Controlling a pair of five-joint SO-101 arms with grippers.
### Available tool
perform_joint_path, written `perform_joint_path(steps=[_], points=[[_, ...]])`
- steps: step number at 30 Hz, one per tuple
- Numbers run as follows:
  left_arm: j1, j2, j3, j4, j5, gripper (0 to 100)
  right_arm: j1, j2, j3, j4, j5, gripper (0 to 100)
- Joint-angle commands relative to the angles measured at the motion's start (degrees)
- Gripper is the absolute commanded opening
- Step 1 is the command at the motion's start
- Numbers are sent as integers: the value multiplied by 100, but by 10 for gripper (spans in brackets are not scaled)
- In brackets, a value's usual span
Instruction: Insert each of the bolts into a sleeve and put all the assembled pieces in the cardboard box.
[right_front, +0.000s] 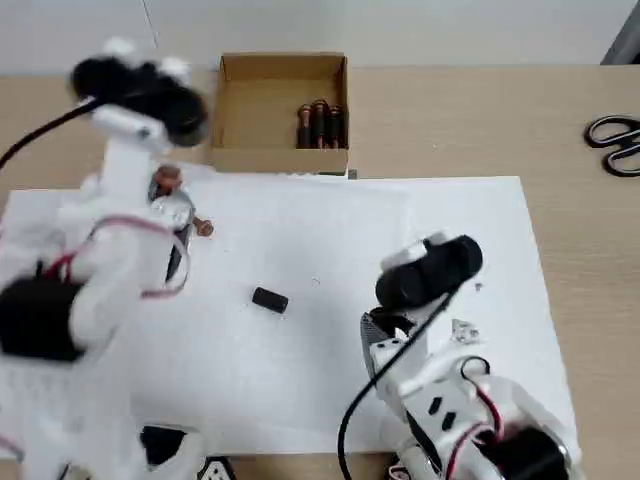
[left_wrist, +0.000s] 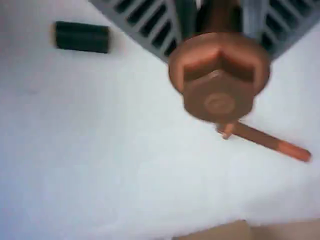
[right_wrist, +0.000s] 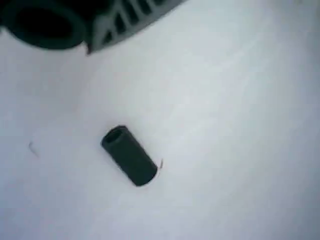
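My left gripper (right_front: 168, 198) hangs over the left side of the white sheet, shut on a copper bolt (left_wrist: 218, 80) whose hexagonal head faces the left wrist camera. A second copper bolt (left_wrist: 265, 143) lies on the sheet just beside it (right_front: 203, 227). A loose black sleeve (right_front: 270, 300) lies near the sheet's middle, also in the left wrist view (left_wrist: 82, 37) and the right wrist view (right_wrist: 130, 156). My right gripper (right_front: 385, 335) is to the right of that sleeve, shut on another black sleeve (right_wrist: 40, 22). The cardboard box (right_front: 232, 110) at the back holds assembled pieces (right_front: 320, 125).
The white sheet (right_front: 400, 230) covers most of the wooden table. Scissors (right_front: 615, 142) lie at the far right edge of the table. The box stands just behind the sheet's rear edge, close to the left arm.
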Motion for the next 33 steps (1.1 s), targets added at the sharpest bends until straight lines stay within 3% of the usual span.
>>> perform_joint_path(steps=[1, 9, 13, 17, 24, 33], points=[[26, -1037, 629, -378, 1073, 6, -13, -92, -264, -101, 369, 4], [35, -3086, 3037, -1723, 3631, 6, -13, -558, 1090, -1842, 527, 4], [62, -4114, 4101, -2523, 4378, 6, -75, -989, 2013, -2589, 835, 4], [633, -4985, 5068, -3156, 4870, 6, -505, -1429, 2637, -2993, 1020, 4], [1204, -5503, 5464, -3455, 4958, 6, -1279, -2062, 3385, -3029, 1310, 4], [1943, -5503, 5666, -3455, 4958, 6, -1341, -2088, 3341, -3433, 1503, 4]])
